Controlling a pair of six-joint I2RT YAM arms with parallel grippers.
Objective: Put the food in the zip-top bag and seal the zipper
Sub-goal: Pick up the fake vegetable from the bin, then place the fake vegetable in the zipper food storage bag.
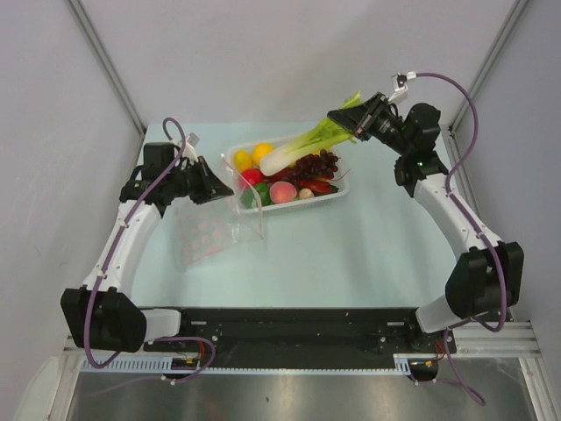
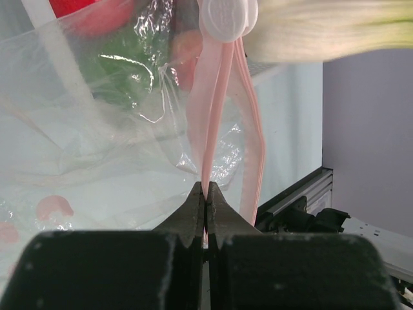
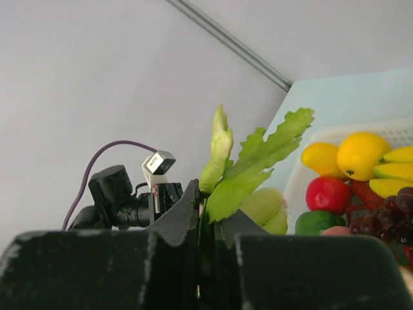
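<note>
Left gripper: my left gripper [image 2: 205, 190] is pressed together on the thin pink-red zipper strip [image 2: 208, 123], which is caught flat between the two black fingertips.
Zipper: two pink bands run from a pale plastic slider [image 2: 227, 18] at the top of the wrist view. One enters my jaws and the other passes just beside them on the right.
Bag: the clear, crinkly zip-top bag [image 1: 203, 235], printed with small red marks, lies on the pale green table [image 1: 368, 254]. It sits on the near side of the white plastic basket [image 1: 230, 158], at the basket's left end, with one edge raised toward my left gripper.
Right gripper: my right gripper [image 3: 206, 210] pinches the green-white leafy stalk [image 1: 298, 147] by its green leaves.
Stalk: it is tilted, with the leaf end high at the far right and the white base low over the basket. I cannot tell whether it touches the fruit.
Basket: it holds a yellow lemon [image 1: 242, 160], a round orange [image 1: 262, 153], purple grapes [image 1: 316, 165], a pink peach [image 1: 282, 192], a red round fruit [image 1: 252, 177] and yellow bananas [image 3: 397, 171].
</note>
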